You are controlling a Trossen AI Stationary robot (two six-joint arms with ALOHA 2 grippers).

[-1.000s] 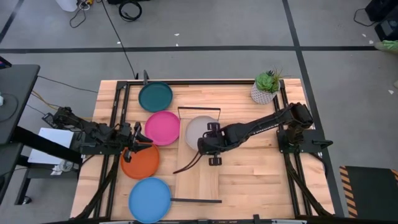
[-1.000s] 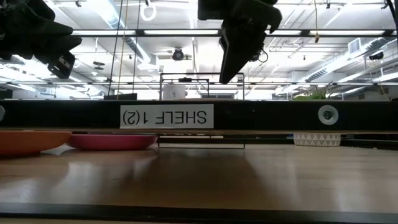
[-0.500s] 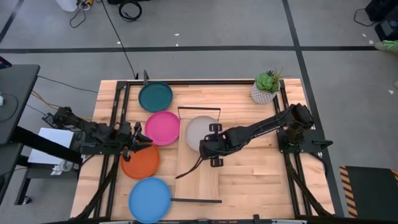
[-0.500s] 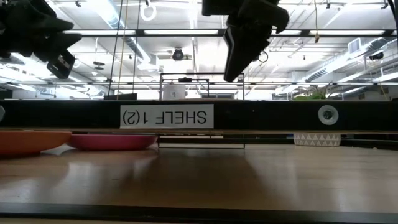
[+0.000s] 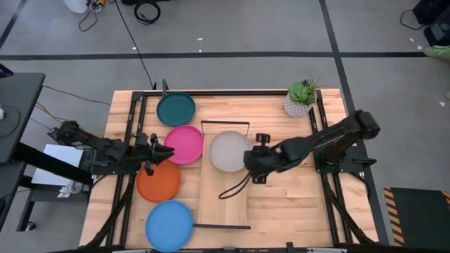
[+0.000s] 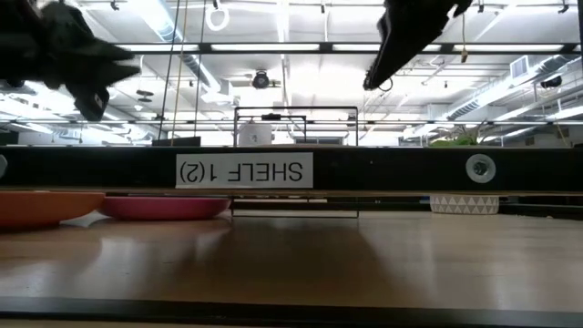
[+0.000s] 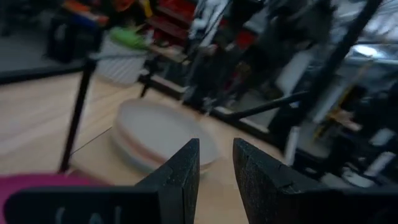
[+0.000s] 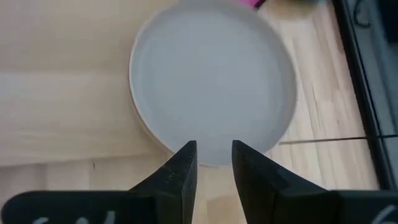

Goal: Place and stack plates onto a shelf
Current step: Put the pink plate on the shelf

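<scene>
The grey plate (image 5: 228,150) (image 8: 211,81) lies on top of a stack on the far half of the light-wood shelf (image 5: 221,204); a tan rim (image 8: 140,121) shows beneath it. On the table to the shelf's left lie the teal plate (image 5: 176,109), magenta plate (image 5: 184,144), orange plate (image 5: 158,183) and bright blue plate (image 5: 169,225). My right gripper (image 5: 247,157) (image 8: 214,158) hovers at the grey plate's right edge, open by a narrow gap and empty. My left gripper (image 5: 170,151) (image 7: 216,158) hangs above the magenta plate's left rim, also narrowly open and empty.
A potted green plant (image 5: 301,98) stands at the table's far right corner. Black wire frames (image 5: 225,124) close the shelf's two ends. Black rails run along the table's left and right sides. Bare wood lies right of the shelf (image 5: 288,197).
My right gripper has drawn back from over the grey plate toward the table's right edge and risen, leaving the plate lying on the stack. My left gripper has shifted a little toward the table's far side, toward the magenta plate.
</scene>
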